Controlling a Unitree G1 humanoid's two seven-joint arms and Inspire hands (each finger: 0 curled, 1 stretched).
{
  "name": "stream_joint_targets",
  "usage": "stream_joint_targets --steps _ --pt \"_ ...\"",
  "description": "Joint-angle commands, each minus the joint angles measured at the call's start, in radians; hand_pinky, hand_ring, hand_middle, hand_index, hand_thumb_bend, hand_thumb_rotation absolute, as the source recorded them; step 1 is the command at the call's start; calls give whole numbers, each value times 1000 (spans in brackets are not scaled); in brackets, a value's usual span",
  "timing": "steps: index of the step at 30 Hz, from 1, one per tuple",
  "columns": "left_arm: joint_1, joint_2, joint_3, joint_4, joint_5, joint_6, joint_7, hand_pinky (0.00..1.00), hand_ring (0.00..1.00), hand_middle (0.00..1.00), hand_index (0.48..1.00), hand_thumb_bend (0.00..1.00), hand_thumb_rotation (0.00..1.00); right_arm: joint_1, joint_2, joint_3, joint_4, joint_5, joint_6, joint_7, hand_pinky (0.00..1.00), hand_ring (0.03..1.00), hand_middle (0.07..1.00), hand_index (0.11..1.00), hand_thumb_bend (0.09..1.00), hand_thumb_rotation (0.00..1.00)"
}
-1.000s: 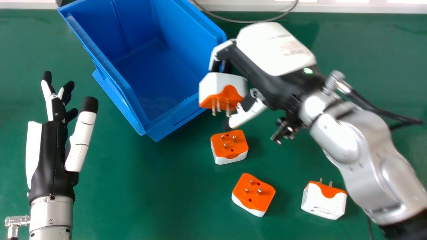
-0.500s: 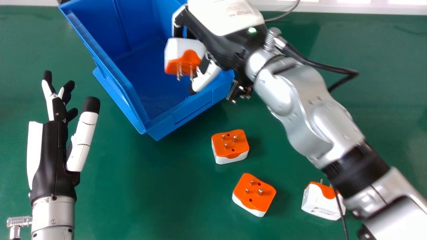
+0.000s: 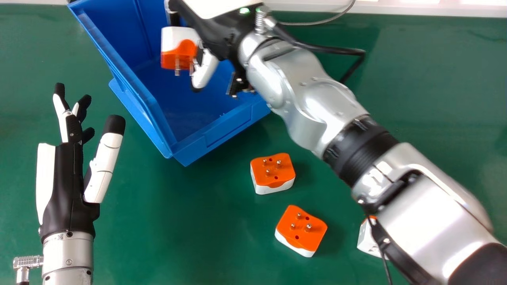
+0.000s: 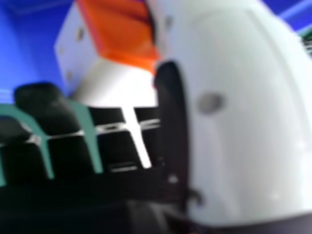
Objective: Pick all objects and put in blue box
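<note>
While your right hand (image 3: 222,37) has the plug adapter (image 3: 184,49) pinched between fingers and thumb over the blue box (image 3: 229,128), I'd guess it's light, stiff, slightly slick plastic; grip the white sides (image 3: 169,38), not the pins (image 3: 177,66). Your left hand (image 3: 65,186) is open.

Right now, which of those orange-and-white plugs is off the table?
The plug in the right hand, above the blue box; the other three rest on the table.

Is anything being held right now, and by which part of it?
Yes: the right hand holds a white-and-orange plug adapter over the blue box, gripped by its white body; its metal pins are left free.
</note>
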Motion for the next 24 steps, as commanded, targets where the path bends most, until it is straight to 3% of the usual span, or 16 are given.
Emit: stream_joint_targets --steps 1,5,9,12,13,14,15,16,18,20,22,24 --pt "-2 1 -3 -20 10 -3 10 874 957 949 946 782 1000 -81 18 4 40 12 -17 -57 201 272 427 499 516 0" --pt "-4 -5 -12 -25 19 3 17 874 957 947 942 781 1000 -117 52 1 141 38 -46 -116 265 354 448 509 512 0" --pt "-2 -12 -20 -38 31 10 23 874 956 947 941 774 1000 -120 76 -12 193 72 -80 -169 258 360 443 516 510 0" --pt "-2 -14 -22 -38 32 10 25 874 956 946 941 773 1000 -119 82 -6 207 81 -80 -189 393 415 469 496 513 0" --pt "-3 -14 -22 -37 32 10 25 873 955 945 941 773 1000 -117 82 -3 208 79 -75 -194 499 550 482 491 517 0" --pt "-4 -13 -22 -35 31 8 25 873 955 945 941 771 1000 -111 85 0 210 76 -64 -204 535 611 568 493 511 48" --pt "-5 -13 -22 -33 31 7 25 873 954 945 941 766 1000 -107 88 1 211 75 -56 -211 570 663 642 569 515 107" --pt "-5 -12 -22 -32 31 7 25 873 954 945 941 766 1000 -102 90 4 213 73 -50 -217 570 663 642 569 515 107" --pt "-5 -12 -22 -32 31 8 24 871 953 944 941 756 1000 -98 94 17 220 63 -41 -222 689 824 845 784 529 272" --pt "-2 -12 -22 -38 31 10 23 871 953 944 941 755 1000 -100 94 37 224 51 -32 -219 714 855 876 819 534 296" --pt "0 -12 -23 -42 30 11 21 869 951 944 941 755 1000 -105 83 70 224 28 -30 -218 827 953 960 932 557 359" --pt "0 -11 -22 -43 29 10 19 868 951 944 941 764 1000 -108 72 98 225 10 -31 -218 875 976 980 966 561 381"
